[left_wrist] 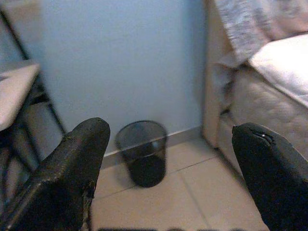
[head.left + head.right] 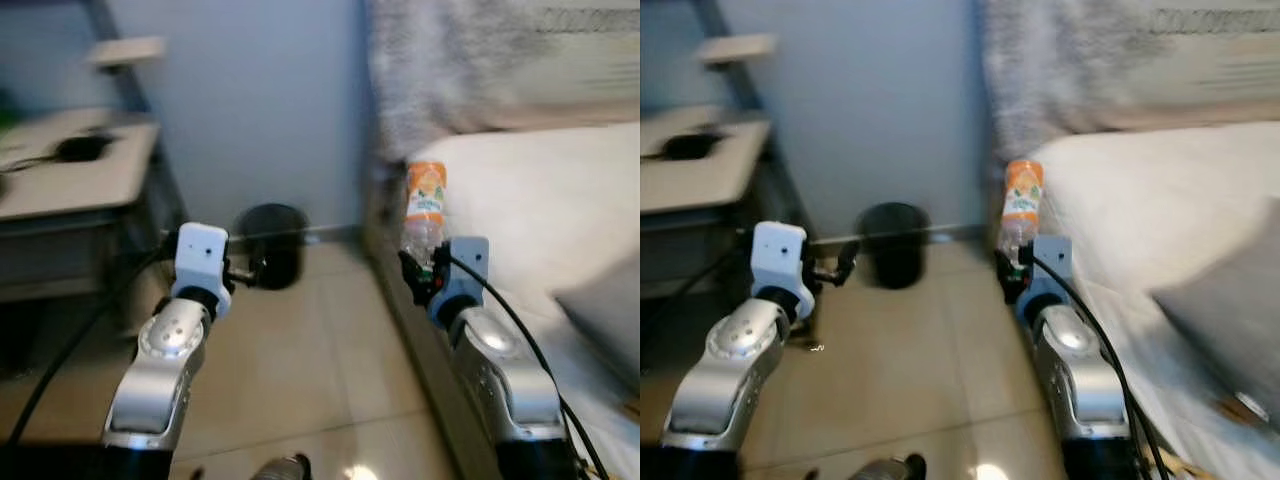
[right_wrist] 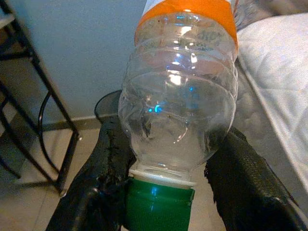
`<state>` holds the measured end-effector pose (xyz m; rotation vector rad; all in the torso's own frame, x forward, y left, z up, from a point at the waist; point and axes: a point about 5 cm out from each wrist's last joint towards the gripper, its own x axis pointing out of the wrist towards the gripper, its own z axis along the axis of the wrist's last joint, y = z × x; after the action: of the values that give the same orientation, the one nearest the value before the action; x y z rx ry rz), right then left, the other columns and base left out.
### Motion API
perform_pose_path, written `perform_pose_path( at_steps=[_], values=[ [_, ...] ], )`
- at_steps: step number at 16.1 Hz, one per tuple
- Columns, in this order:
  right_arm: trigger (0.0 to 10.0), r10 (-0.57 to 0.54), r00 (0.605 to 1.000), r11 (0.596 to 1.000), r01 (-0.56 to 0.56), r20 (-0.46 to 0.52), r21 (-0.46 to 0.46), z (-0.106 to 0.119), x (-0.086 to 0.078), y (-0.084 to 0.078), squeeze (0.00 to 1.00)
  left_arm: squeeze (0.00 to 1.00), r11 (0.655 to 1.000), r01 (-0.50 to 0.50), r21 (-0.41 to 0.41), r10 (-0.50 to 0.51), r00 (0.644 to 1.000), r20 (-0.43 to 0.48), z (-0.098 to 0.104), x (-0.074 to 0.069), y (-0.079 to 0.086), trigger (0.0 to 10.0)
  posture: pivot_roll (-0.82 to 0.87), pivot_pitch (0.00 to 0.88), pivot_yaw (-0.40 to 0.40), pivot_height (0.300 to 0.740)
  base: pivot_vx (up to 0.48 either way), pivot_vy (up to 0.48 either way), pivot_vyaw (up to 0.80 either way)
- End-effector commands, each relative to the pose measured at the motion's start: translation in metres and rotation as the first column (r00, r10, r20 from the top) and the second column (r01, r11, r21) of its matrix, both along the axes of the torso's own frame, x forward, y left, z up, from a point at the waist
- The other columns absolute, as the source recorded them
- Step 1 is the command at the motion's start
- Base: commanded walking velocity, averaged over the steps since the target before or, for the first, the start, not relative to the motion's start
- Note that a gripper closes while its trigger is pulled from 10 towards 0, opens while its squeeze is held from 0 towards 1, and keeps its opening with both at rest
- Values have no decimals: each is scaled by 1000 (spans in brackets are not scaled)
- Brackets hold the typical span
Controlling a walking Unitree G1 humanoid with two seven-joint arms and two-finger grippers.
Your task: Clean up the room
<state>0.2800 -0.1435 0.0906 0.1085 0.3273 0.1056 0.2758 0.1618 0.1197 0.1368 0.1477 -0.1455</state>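
The right gripper (image 2: 424, 268) clamps an empty plastic bottle (image 2: 424, 212) (green cap down) beside the bed (image 2: 540, 200). The left gripper (image 1: 168, 178) hangs wide open, facing the black mesh wastebasket (image 2: 272, 243).

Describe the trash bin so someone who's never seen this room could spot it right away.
Find the blue wall between the desk and the bed. On the tiled floor at its foot stands the bin, nearer the bed. It is a small, round, black mesh basket, open on top, the one dark round thing there.

Right pincer (image 3: 166, 168) clamps upturned plastic bottle (image 3: 180, 96), green cap (image 3: 159, 204).
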Motion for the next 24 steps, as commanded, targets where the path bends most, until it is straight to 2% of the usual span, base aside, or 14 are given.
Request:
perform_pose_path(
  at_steps=[1, 3, 11, 15, 19, 24],
  values=[
    [10000, -23, 1000, 1000, 23, 19, -3, 3, 2, 0, 0, 0, 1000, 10, 14, -10, 1000, 25, 6, 5, 1, 10000, 93, 0, 18, 740, 322, 0, 0],
    [10000, -51, 999, 999, 51, 19, -6, 0, 2, -2, 0, 0, 1000, 21, 15, -21, 999, 24, 5, 8, -1, 10000, 90, 0, 26, 740, 334, 0, 0],
    [10000, -52, 998, 998, 53, 41, -28, 1, 4, 0, 0, 0, 999, 33, -5, -33, 999, 11, -2, 8, -2, 10000, 81, 0, 19, 740, 336, 0, 0],
    [10000, -72, 997, 996, 73, 21, -42, -5, 5, -4, 0, 0, 1000, 4, 5, -3, 1000, -25, -16, 0, 10, 10000, 89, 0, 5, 740, 337, 0, 0],
    [10000, -74, 997, 997, 74, 18, -27, -5, 9, -1, 0, 0, 1000, -4, 27, 4, 1000, -12, -12, 1, 18, 10000, 101, 0, -2, 740, 335, 0, 0],
    [10000, -90, 996, 996, 90, 15, -20, -6, 10, -3, 0, 0, 999, 14, 33, -14, 1000, -6, -11, 1, 16, 10000, 97, 0, -1, 740, 334, 0, 0]
  ],
)
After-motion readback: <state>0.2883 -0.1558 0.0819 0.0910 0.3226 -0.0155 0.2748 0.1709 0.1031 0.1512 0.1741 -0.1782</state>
